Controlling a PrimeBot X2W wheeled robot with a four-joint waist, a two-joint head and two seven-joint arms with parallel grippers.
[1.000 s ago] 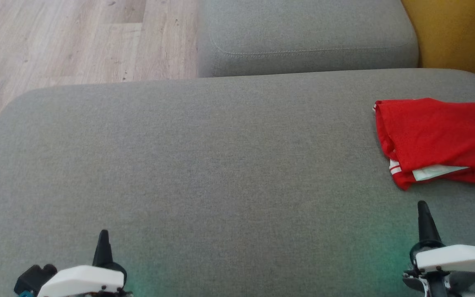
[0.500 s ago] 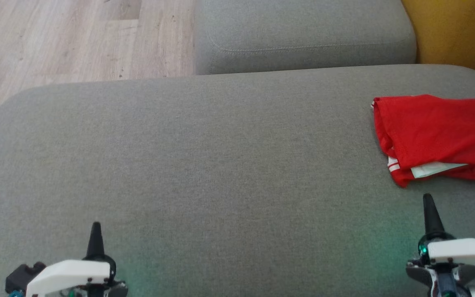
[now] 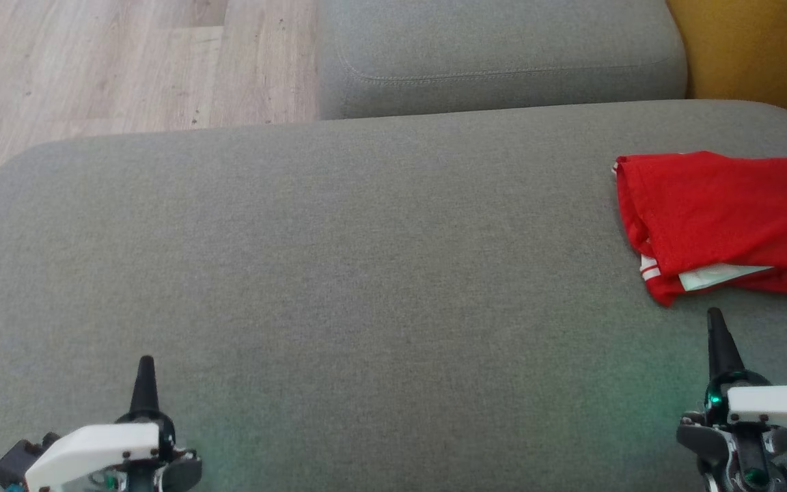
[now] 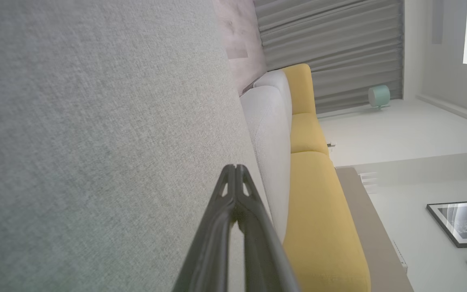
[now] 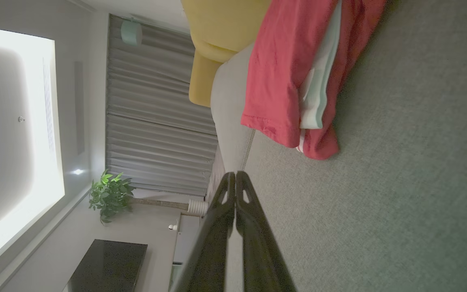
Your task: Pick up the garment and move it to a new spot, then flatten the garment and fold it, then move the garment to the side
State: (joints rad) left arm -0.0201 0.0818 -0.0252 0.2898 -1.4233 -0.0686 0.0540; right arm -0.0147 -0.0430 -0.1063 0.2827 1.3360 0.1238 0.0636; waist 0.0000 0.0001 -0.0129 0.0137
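A wide grey cushion (image 3: 366, 273) spans the frame, with another grey cushion (image 3: 503, 61) at top centre. Pale wood floor (image 3: 93, 68) lies upper left and yellow upholstery (image 3: 762, 55) upper right. The right wrist view shows grey curtains (image 5: 156, 121) and a potted plant (image 5: 110, 194).

The red garment (image 3: 721, 212) is lying folded flat just beyond the right pincer (image 3: 714, 316), not touching it, with white stripes and a pale inner layer peeking out along its near edge.
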